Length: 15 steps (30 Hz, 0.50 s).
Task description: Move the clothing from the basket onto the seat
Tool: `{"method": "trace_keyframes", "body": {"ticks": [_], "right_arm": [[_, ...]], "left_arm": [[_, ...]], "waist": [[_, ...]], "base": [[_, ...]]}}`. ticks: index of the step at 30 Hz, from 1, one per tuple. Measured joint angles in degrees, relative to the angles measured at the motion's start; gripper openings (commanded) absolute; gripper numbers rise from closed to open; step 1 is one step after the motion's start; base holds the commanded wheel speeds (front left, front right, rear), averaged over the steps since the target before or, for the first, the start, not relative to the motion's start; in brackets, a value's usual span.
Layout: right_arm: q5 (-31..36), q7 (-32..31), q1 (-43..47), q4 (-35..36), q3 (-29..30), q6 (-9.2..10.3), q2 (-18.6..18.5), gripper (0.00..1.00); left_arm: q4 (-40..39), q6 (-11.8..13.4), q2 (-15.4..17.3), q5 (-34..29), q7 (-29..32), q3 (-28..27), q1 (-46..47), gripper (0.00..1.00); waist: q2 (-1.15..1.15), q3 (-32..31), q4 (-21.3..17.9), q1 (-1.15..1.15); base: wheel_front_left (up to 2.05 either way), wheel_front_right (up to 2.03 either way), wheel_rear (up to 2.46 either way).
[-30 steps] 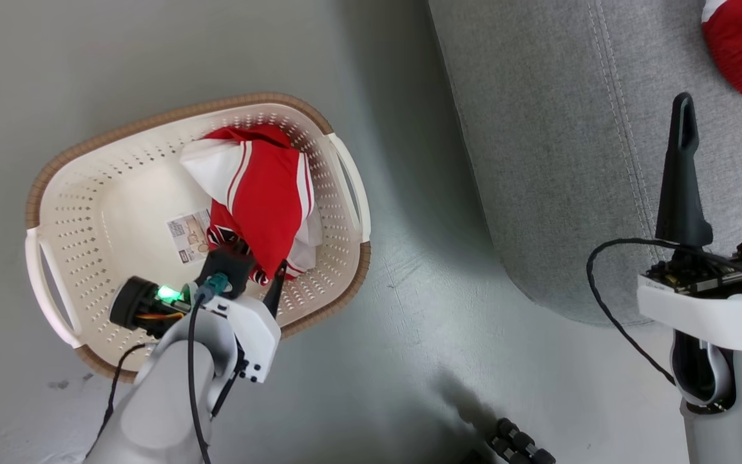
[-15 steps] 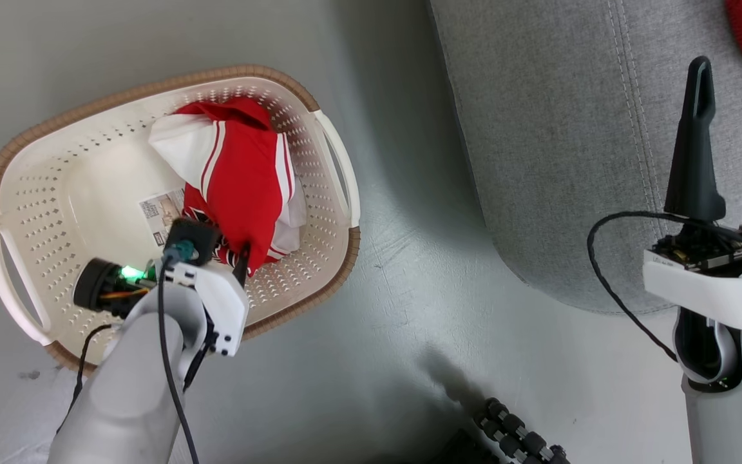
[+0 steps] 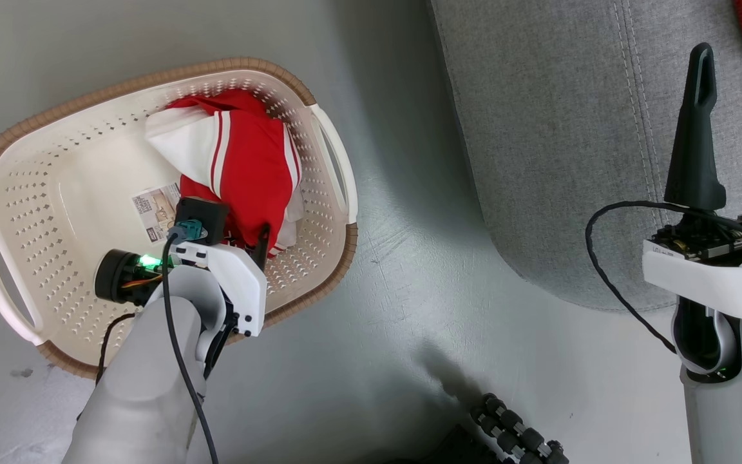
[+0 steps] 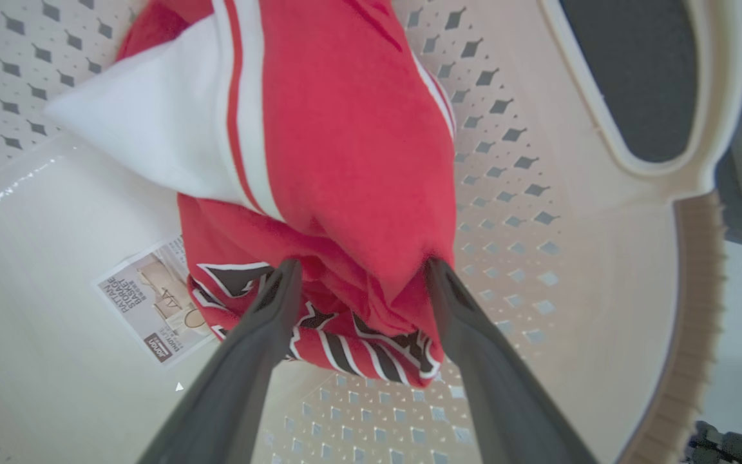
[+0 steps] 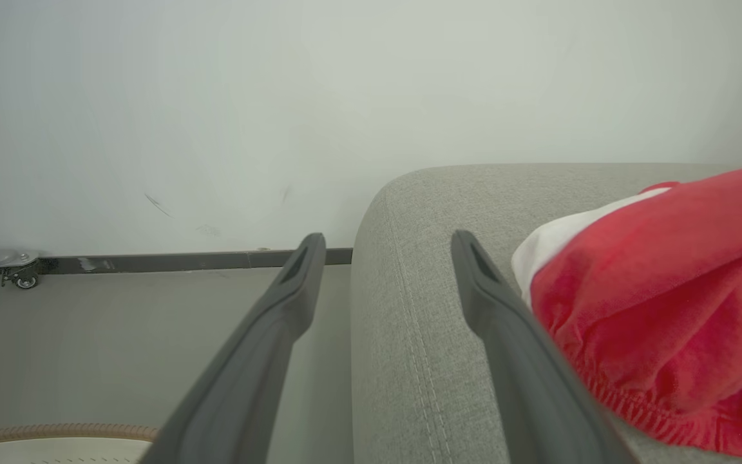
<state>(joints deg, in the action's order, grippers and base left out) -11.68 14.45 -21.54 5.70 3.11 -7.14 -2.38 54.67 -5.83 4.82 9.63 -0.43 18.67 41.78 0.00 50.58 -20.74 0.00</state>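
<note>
The clothing (image 3: 242, 161), red with white bands, lies bunched at the right end of the cream basket (image 3: 36, 212). In the left wrist view its lower folds carry dark white-edged lettering (image 4: 319, 322). My left gripper (image 3: 236, 233) reaches down into the basket, open, with its two fingers (image 4: 268, 309) on either side of the near end of the bunch. Another red garment (image 5: 661, 296) rests on the grey seat (image 3: 570, 161). My right gripper (image 3: 739, 48) hovers open over the seat's left part, holding nothing, just left of that garment.
A paper label (image 3: 155, 209) lies on the basket floor beside the clothing. Grey floor separates basket and seat. A black ribbed object (image 3: 516, 438) sits at the bottom edge. Beyond the seat stand a pale wall, a dark floor rail and a small caster (image 5: 23, 280).
The whole head view has shifted, so the camera moved. My left gripper has edged further around the near end of the clothing. The right gripper stays open.
</note>
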Motion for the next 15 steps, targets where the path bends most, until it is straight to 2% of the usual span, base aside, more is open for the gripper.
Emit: {"method": "trace_keyframes", "body": {"ticks": [13, 14, 15], "right_arm": [[0.0, 0.0, -0.6, -0.3, -0.4, 0.00, 0.0, 1.00], [0.0, 0.0, -0.6, -0.3, -0.4, 0.00, 0.0, 1.00], [0.0, 0.0, -0.6, -0.3, -0.4, 0.00, 0.0, 1.00]], "left_arm": [[0.8, -0.8, -1.3, 6.6, 0.5, -2.5, 1.2, 1.00], [0.8, -1.0, -1.4, 7.1, 0.5, -2.7, 1.2, 0.95], [0.9, -1.0, -1.5, 7.6, 0.8, -2.7, 1.3, 0.84]], "waist": [[0.00, 0.3, -0.3, 0.00], [0.00, 0.4, -0.3, 0.00], [0.00, 0.5, -0.4, 0.00]], "base": [[0.00, 0.00, 0.00], [0.00, 0.00, 0.00], [0.00, 0.00, 0.00]]}}
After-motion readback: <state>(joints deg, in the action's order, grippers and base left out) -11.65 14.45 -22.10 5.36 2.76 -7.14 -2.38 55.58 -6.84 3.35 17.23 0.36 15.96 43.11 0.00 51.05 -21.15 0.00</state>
